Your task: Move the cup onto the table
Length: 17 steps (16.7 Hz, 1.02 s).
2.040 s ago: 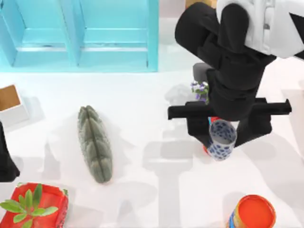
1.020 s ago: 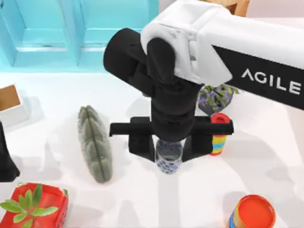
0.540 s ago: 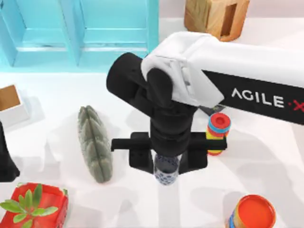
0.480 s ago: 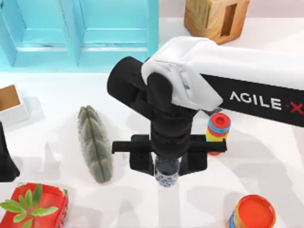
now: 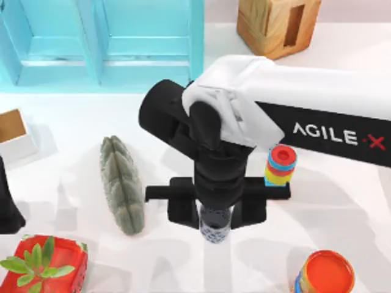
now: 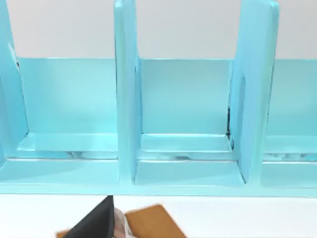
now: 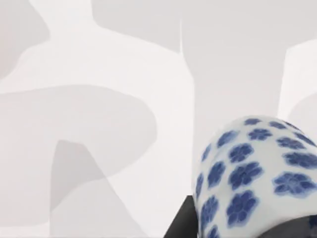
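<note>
right tool clamped on cup, now lower and left of striped cylinder, over bare desk centre. descent nearly done; release looks next. left arm parked at desk's left edge.

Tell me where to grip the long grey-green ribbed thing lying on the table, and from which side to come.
Grip the ribbed gourd across its narrow width near the middle, coming straight down from above. It lies flat on the table with its long axis running roughly up-down in the top view, so the fingers should close from its left and right flanks. Its ridged, rounded sides may slip, so probably pinch low.
</note>
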### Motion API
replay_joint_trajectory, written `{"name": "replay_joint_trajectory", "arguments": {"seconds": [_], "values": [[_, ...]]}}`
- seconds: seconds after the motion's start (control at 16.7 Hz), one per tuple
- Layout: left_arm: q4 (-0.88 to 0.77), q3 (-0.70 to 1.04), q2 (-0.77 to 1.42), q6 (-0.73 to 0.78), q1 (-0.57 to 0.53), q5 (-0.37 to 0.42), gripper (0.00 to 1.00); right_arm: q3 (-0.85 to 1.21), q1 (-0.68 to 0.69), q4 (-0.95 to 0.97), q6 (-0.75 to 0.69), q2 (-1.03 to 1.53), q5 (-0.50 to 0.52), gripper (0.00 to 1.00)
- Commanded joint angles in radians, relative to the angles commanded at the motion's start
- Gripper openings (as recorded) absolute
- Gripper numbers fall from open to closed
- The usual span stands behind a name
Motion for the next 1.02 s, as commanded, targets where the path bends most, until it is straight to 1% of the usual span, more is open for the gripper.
{"name": "replay_joint_trajectory", "arguments": {"seconds": [0.66, 0.72, 1.02], "values": [[0.0, 0.0, 0.0, 0.0, 0.0, 0.0, 1.0, 0.0, 0.0, 0.0, 0.0, 0.0, 0.0, 0.98], [0.0, 0.0, 0.0, 0.0, 0.0, 0.0, 1.0, 0.0, 0.0, 0.0, 0.0, 0.0, 0.0, 1.0], [0.0, 0.0, 0.0, 0.0, 0.0, 0.0, 1.0, 0.0, 0.0, 0.0, 0.0, 0.0, 0.0, 1.0]]}}
